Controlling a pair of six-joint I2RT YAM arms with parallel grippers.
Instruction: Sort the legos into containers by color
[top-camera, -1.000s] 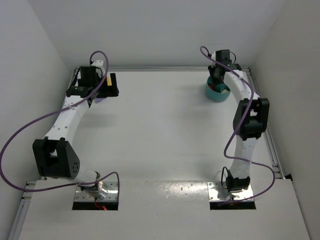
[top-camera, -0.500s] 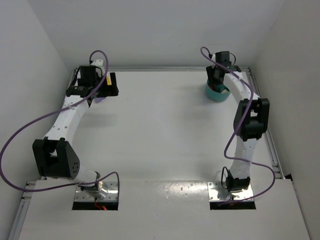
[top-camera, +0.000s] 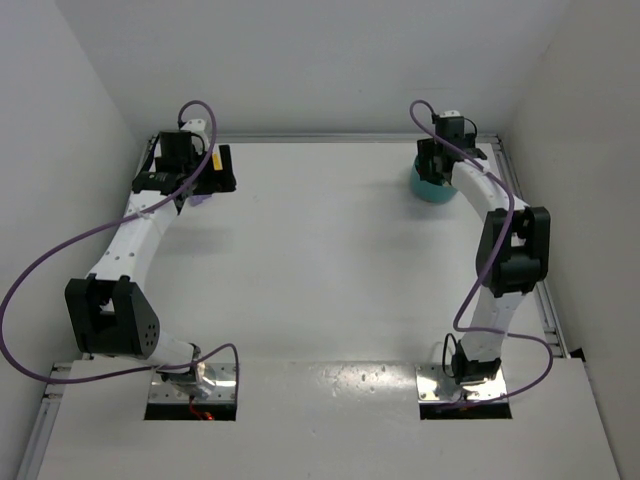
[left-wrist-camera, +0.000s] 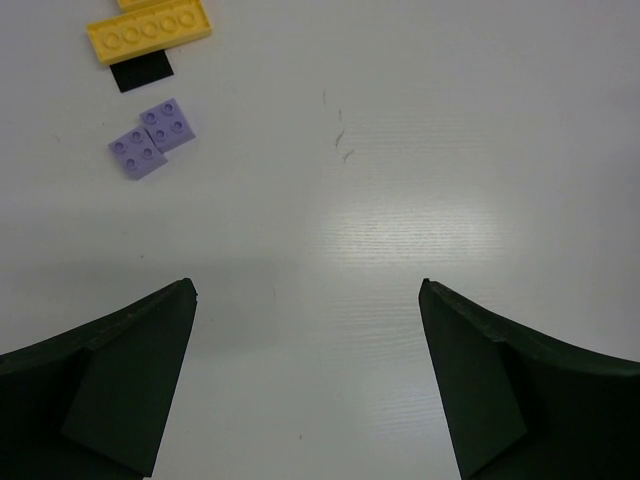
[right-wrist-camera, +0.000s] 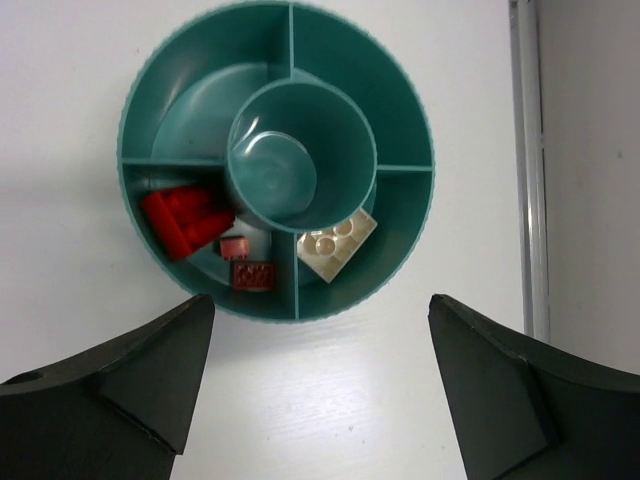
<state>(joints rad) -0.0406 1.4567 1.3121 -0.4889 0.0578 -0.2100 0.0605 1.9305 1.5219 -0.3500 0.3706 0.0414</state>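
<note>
R gripper (right-wrist-camera: 318, 305) spread wide over teal dish (right-wrist-camera: 350, 70).

Bright, white, diffuse light falls from above. The overhead view is evenly exposed, with a pale glare patch on the table (top-camera: 330, 280) near its near edge and only faint, soft shadows under the arms (top-camera: 130, 235). In the left wrist view a broad sheen sits mid-table, a grey shadow band lies just ahead of the left fingers (left-wrist-camera: 110, 390), and the bricks (left-wrist-camera: 152, 138) are sharp enough to show their studs. The right wrist view is crisp on the dish (right-wrist-camera: 400, 120), which throws a soft shadow to its left. The right fingers (right-wrist-camera: 110, 385) read as dark, slightly soft shapes.
</note>
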